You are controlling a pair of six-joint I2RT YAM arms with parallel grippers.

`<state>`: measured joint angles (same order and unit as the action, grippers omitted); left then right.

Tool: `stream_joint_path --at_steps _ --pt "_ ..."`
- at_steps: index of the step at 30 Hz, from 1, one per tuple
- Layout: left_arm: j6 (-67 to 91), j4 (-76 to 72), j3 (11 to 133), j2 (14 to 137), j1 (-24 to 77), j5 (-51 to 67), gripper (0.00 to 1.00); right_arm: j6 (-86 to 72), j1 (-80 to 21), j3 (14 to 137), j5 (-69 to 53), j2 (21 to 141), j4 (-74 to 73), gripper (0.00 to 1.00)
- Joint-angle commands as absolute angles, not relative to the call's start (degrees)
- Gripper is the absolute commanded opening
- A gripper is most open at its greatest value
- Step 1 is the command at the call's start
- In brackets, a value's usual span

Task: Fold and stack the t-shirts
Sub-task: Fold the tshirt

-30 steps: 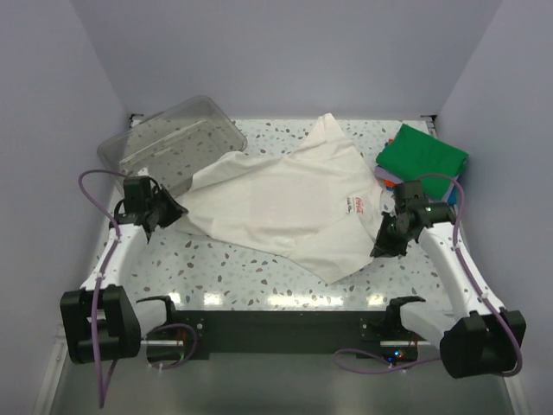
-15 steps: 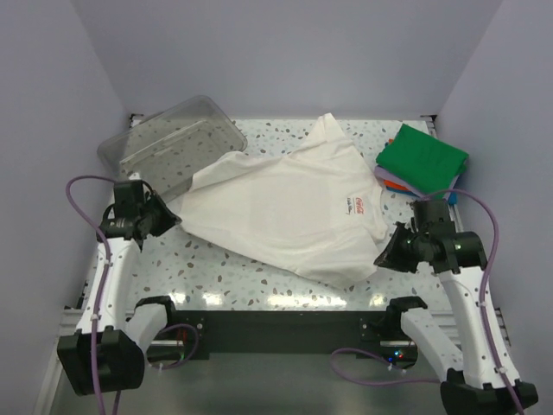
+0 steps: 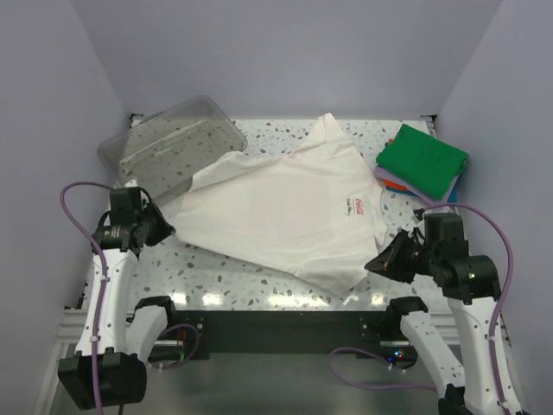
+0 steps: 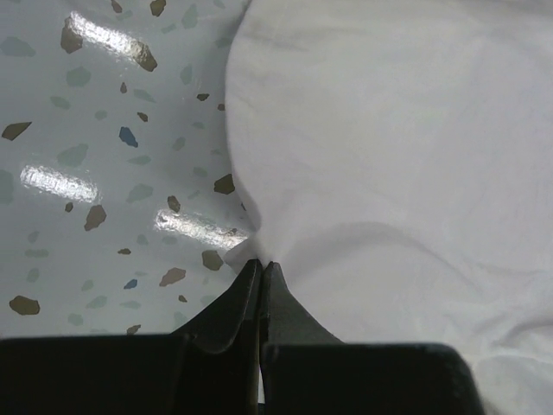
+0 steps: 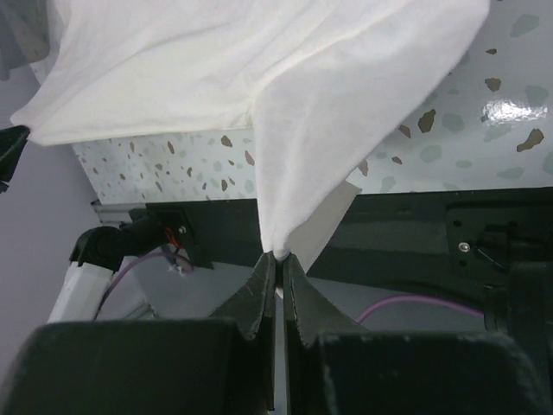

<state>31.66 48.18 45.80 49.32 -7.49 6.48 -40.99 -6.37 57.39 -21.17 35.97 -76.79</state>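
The cream-white t-shirt (image 3: 285, 203) lies spread across the middle of the tabletop (image 3: 216, 268). The left gripper (image 4: 261, 266) pinches its 9 o'clock edge and the right gripper (image 5: 276, 256) its 5 o'clock corner, both clamped on cloth. Raising both evenly, with the span taut, should give a clean fold.

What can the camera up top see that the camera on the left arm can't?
Only the top camera shows the whole white t-shirt with its small red logo, the clear tub, the folded green t-shirt, and the right pincer holding a corner of the white one. Only the left wrist camera shows, up close, the left pincer pinched shut on the shirt's edge, with the cloth puckering at its tips. Both show the white shirt lying on the speckled table.
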Motion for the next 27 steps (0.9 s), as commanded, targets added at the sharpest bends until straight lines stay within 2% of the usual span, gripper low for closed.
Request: stream_joint_path --at_steps 1,7,13,19,27 --pt "28.7 51.3 50.4 48.9 -7.8 3.8 0.0 -42.5 -6.6 60.8 -25.0 35.9 -91.1 0.0" --pt "27.6 54.3 52.7 48.1 -7.8 1.5 0.0 -42.5 -6.5 64.3 -25.9 37.5 -91.0 0.0" --pt "29.4 50.8 46.9 47.5 -7.9 4.7 0.0 -40.4 -6.6 65.1 -21.5 41.1 -89.8 0.0" --pt "30.1 46.0 42.8 50.7 -7.8 7.8 0.0 -39.6 -6.4 68.3 -15.6 47.5 -83.9 0.0" --pt "29.7 37.4 43.3 59.0 -7.8 9.9 0.0 -39.4 -6.5 65.8 -11.8 55.1 -70.0 0.0"
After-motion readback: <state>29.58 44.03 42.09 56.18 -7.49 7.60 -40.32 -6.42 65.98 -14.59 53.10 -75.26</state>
